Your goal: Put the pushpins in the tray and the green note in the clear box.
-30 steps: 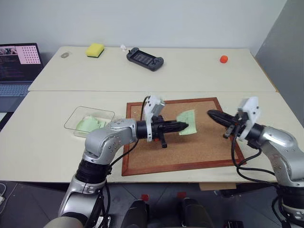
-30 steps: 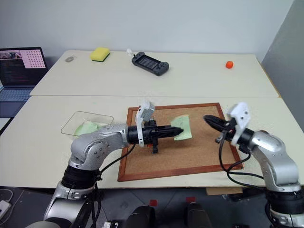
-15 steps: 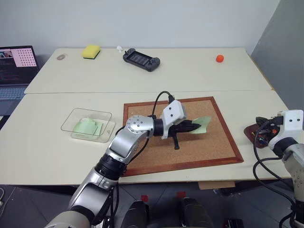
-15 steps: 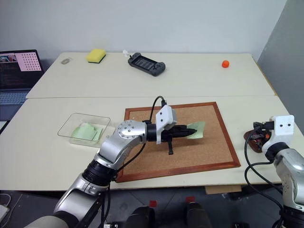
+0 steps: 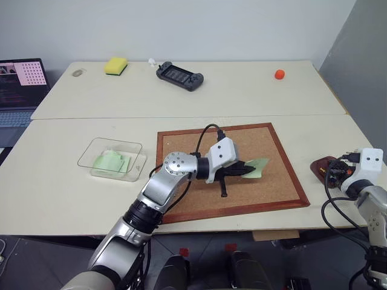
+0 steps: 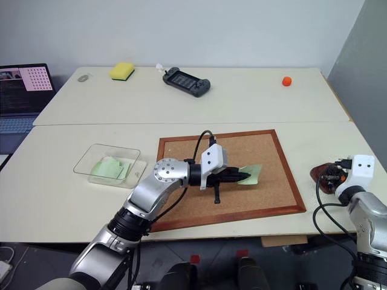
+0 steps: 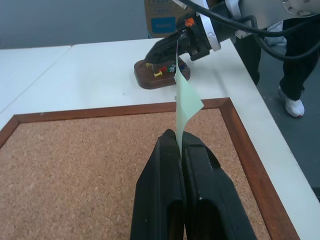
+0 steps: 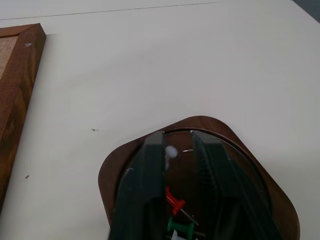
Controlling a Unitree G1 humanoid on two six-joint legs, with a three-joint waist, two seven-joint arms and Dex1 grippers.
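Left gripper [image 7: 178, 137]: fingers pressed together, clamped on the near edge of the green note [image 7: 186, 100]. Note stands edge-on in the left wrist view; from the head camera it sticks out past the fingertips, over the right part of the cork board [image 5: 181, 145].

Right gripper [image 8: 177, 150]: fingers parted a little, nothing between them that I can make out, tips hanging directly over the tray [image 8: 115, 170]. Whether they touch the dish I cannot tell.

Pushpins [image 8: 175, 202]: a red one and a green one lie in the tray between the right fingers, a white head near the fingertips. Left wrist view also shows yellow and red pins in that dish.

Tray sits on the table just off the board's right edge, apart from the frame.

Clear box [image 5: 112, 158] is on the table left of the board, well apart from the held note. It already has pale green paper in it.

Far table: yellow sponge [image 5: 117, 65], black handheld console [image 5: 179, 76], orange ball [image 5: 279, 74]. Laptop [image 5: 18, 81] at the far left.
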